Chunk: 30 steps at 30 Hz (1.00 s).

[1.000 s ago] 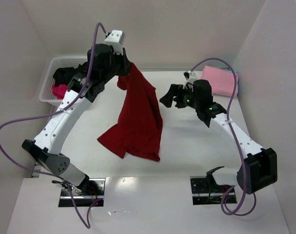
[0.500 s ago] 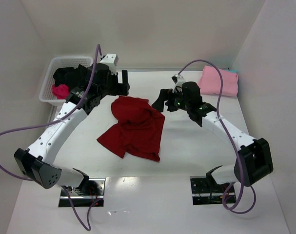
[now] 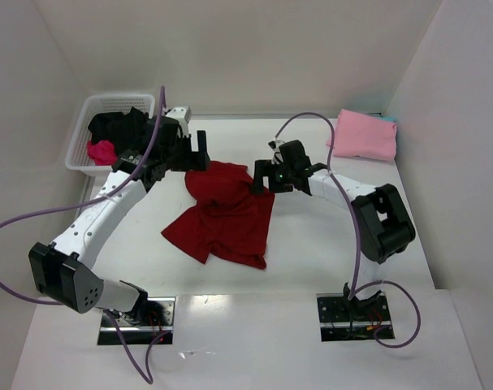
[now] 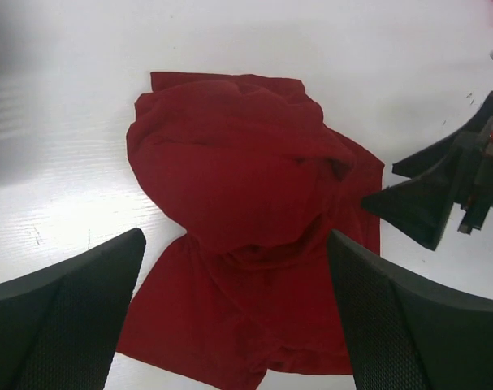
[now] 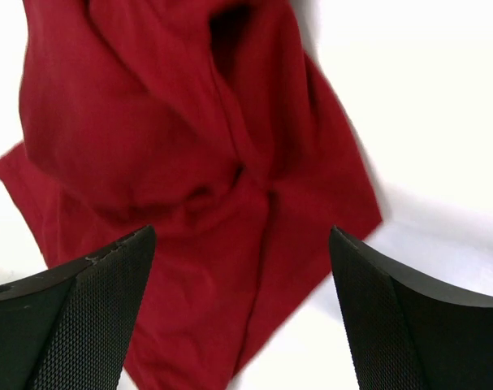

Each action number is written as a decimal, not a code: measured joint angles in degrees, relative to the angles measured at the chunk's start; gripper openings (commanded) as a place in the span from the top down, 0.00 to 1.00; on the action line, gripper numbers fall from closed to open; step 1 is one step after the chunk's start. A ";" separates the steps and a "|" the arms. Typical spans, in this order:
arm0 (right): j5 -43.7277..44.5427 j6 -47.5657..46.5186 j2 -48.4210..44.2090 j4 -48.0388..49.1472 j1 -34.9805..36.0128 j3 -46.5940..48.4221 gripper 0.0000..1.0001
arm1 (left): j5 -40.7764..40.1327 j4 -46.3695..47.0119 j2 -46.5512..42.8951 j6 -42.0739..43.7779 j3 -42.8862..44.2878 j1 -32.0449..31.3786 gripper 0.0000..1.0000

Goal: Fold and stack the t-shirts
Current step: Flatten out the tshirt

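A dark red t-shirt (image 3: 226, 213) lies crumpled in a heap on the white table, its upper part bunched over itself. My left gripper (image 3: 199, 151) hovers open well above the shirt's far left edge. In the left wrist view the shirt (image 4: 246, 179) lies below my left gripper (image 4: 235, 236), apart from both fingers. My right gripper (image 3: 262, 174) stands open over the shirt's right edge; its wrist view shows the folds of the shirt (image 5: 173, 146) beneath the gripper (image 5: 242, 236), with nothing gripped. A light pink t-shirt (image 3: 364, 134) lies folded square at the back right.
A white basket (image 3: 82, 114) at the back left holds a black t-shirt (image 3: 116, 123) and a magenta one (image 3: 100, 151). White walls close the table on the left, back and right. The right gripper's dark fingers (image 4: 429, 199) show in the left wrist view.
My left gripper opened and let go of the red shirt, which fell from hanging into a heap on the table. The left arm came down. The right gripper moved left to the shirt's edge.
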 measured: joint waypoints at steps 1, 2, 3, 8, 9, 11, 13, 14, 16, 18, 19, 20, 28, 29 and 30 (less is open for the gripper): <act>-0.13 -0.02 1.01 0.02 0.00 1.07 0.09 | 0.35 0.04 0.00 0.00 0.00 0.37 0.00; -0.17 -0.07 2.05 0.00 0.09 2.47 0.09 | 0.76 0.26 0.00 -0.02 -0.07 0.79 0.00; -0.22 -0.26 3.69 0.11 0.28 4.50 0.09 | 1.38 0.70 0.00 -0.02 -0.26 1.46 0.00; -0.07 -0.63 7.96 0.44 1.40 9.44 0.19 | 3.32 1.51 0.00 -0.04 -1.90 3.08 0.00; 0.02 -0.74 9.05 0.44 1.70 10.56 0.29 | 3.67 1.51 0.00 -0.04 -2.19 3.48 0.00; 0.00 -1.20 11.54 0.33 2.14 12.83 0.44 | 4.52 1.55 0.00 -0.04 -2.95 4.28 0.00; 0.17 -1.81 14.43 0.46 2.47 15.02 0.57 | 4.76 1.49 0.00 -0.04 -3.06 4.52 0.00; 0.35 -1.53 15.37 0.09 2.51 15.61 0.75 | 5.09 1.49 0.00 -0.04 -3.08 4.90 0.00; 0.92 -2.08 17.00 -0.28 2.54 16.70 0.88 | 5.40 1.55 0.00 -0.04 -3.08 5.29 0.00; 2.01 -2.38 17.86 -1.11 2.54 18.08 1.00 | 5.88 1.44 0.00 -0.04 -3.10 5.79 0.00; 2.19 -2.64 17.88 -1.25 2.56 18.45 1.00 | 6.34 1.44 0.00 -0.04 -3.10 6.19 0.00; 2.75 -2.89 17.88 -1.77 2.56 19.30 1.00 | 6.54 1.42 0.00 -0.04 -3.10 6.36 0.00; 9.81 -5.01 16.83 -9.27 2.56 36.50 1.00 | 12.11 1.97 -0.04 0.11 -3.78 7.26 0.00; 10.80 -5.22 16.17 -10.73 2.58 39.21 1.00 | 13.44 2.29 -0.04 0.22 -4.26 7.26 0.00; 11.56 -5.75 15.34 -12.52 2.58 42.58 1.00 | 14.88 2.49 -0.07 0.35 -4.92 7.23 0.00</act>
